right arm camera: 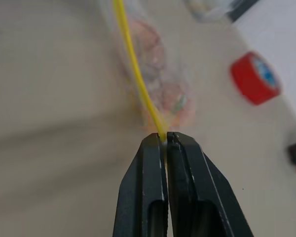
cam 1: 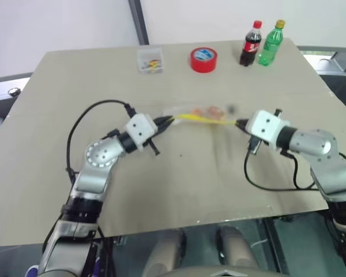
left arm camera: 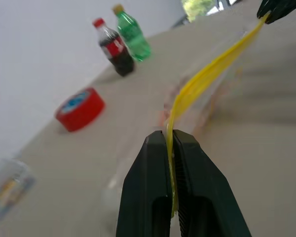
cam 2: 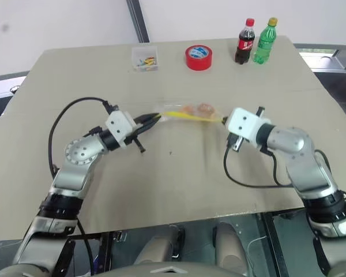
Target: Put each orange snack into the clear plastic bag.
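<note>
Below the red tape roll (cam 2: 198,57), both hands clamp the clear plastic bag (cam 2: 191,112) by its yellow strip: left hand (cam 2: 154,119), right hand (cam 2: 224,122); orange snacks (cam 2: 198,108) sit inside.

- Even, bright, diffuse lighting; shadows on the table (cam 1: 161,190) are soft and faint.
- Motion blur smears the clear plastic bag (cam 1: 202,112) in the head views.
- Wrist views: fingers sharp; red tape roll (right arm camera: 255,78) and bottles (left arm camera: 123,39) out of focus.
</note>
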You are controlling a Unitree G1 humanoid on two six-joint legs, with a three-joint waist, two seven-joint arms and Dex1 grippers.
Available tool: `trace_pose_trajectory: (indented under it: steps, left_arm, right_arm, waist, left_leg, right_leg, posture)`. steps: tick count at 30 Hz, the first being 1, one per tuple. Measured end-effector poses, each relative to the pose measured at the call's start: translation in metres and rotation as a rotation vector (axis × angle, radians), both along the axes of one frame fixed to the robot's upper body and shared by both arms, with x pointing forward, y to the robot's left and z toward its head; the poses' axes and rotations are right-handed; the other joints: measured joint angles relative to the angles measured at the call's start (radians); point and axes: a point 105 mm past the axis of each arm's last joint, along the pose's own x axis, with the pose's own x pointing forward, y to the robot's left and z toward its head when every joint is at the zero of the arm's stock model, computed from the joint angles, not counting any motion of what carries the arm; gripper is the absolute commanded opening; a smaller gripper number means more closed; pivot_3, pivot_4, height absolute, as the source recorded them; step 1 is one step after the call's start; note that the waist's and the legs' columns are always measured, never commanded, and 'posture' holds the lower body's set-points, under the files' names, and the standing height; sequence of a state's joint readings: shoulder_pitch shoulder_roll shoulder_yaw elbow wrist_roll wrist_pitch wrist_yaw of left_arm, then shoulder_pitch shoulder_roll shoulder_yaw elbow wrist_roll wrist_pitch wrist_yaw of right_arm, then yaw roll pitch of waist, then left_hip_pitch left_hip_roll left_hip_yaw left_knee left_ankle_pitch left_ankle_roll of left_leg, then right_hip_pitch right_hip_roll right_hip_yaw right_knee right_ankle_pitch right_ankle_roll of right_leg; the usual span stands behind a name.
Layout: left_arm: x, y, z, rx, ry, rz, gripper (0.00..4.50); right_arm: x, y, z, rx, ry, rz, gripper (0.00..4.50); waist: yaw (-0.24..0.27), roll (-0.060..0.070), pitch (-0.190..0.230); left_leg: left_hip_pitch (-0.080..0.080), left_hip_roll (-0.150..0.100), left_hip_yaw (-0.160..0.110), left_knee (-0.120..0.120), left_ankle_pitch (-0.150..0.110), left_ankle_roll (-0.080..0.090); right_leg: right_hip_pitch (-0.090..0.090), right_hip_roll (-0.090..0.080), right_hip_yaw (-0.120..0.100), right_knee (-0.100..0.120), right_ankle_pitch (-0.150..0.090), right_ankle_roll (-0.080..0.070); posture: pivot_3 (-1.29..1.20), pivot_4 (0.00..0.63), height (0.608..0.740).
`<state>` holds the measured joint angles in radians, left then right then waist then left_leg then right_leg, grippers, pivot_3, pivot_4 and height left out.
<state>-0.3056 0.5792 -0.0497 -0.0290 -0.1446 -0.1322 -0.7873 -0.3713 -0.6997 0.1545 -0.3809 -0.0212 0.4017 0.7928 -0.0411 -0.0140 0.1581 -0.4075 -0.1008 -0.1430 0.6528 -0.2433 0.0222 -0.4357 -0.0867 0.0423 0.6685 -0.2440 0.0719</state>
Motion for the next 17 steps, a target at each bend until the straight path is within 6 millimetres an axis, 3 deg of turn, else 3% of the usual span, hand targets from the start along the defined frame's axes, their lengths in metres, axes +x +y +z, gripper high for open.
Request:
trace_pose_trajectory:
  steps: [4, 6, 8, 11, 17]
  left_arm:
    - [-0.027, 0.002, -0.022, -0.053, 0.242, -0.051, 1.83]
    - [-0.035, 0.005, -0.022, -0.097, 0.326, -0.058, 2.67]
    - [-0.041, 0.021, -0.017, -0.139, 0.386, -0.013, 3.71]
    - [-0.051, 0.050, -0.013, -0.165, 0.463, 0.065, 3.76]
    - [-0.073, 0.072, -0.010, -0.164, 0.551, 0.075, 3.76]
  right_arm:
    - [-0.015, -0.005, -0.014, 0.055, 0.108, -0.015, 2.38]
    - [-0.020, -0.011, -0.017, 0.089, 0.148, -0.025, 3.25]
    - [-0.027, -0.027, -0.020, 0.119, 0.188, -0.059, 4.26]
    - [-0.033, -0.051, -0.013, 0.202, 0.222, -0.126, 4.46]
    - [-0.058, -0.067, -0.012, 0.258, 0.311, -0.120, 4.46]
  waist:
    - [0.009, 0.000, 0.000]
    - [0.015, 0.000, 0.000]
    - [0.024, 0.001, 0.000]
    - [0.026, 0.001, 0.000]
    - [0.031, 0.001, 0.000]
  left_leg:
    - [0.010, 0.000, -0.001, -0.002, -0.003, 0.005]
    - [0.011, 0.000, -0.001, -0.001, -0.003, 0.005]
    - [0.011, 0.000, -0.001, -0.001, -0.003, 0.005]
    - [0.012, 0.001, -0.001, -0.002, -0.003, 0.005]
    - [0.013, 0.001, -0.001, -0.002, -0.004, 0.006]
  right_leg:
    - [0.011, 0.001, -0.001, -0.001, 0.000, 0.000]
    - [0.012, 0.002, -0.002, -0.001, 0.000, 0.000]
    - [0.013, 0.002, -0.002, -0.002, 0.000, 0.000]
    - [0.014, 0.001, -0.002, -0.004, 0.000, 0.000]
    - [0.017, 0.000, -0.003, -0.007, 0.000, 0.000]
  posture:
    - [0.00, 0.150, 0.740]
    - [0.00, 0.150, 0.740]
    - [0.00, 0.150, 0.740]
    - [0.00, 0.150, 0.740]
    - [0.00, 0.150, 0.740]
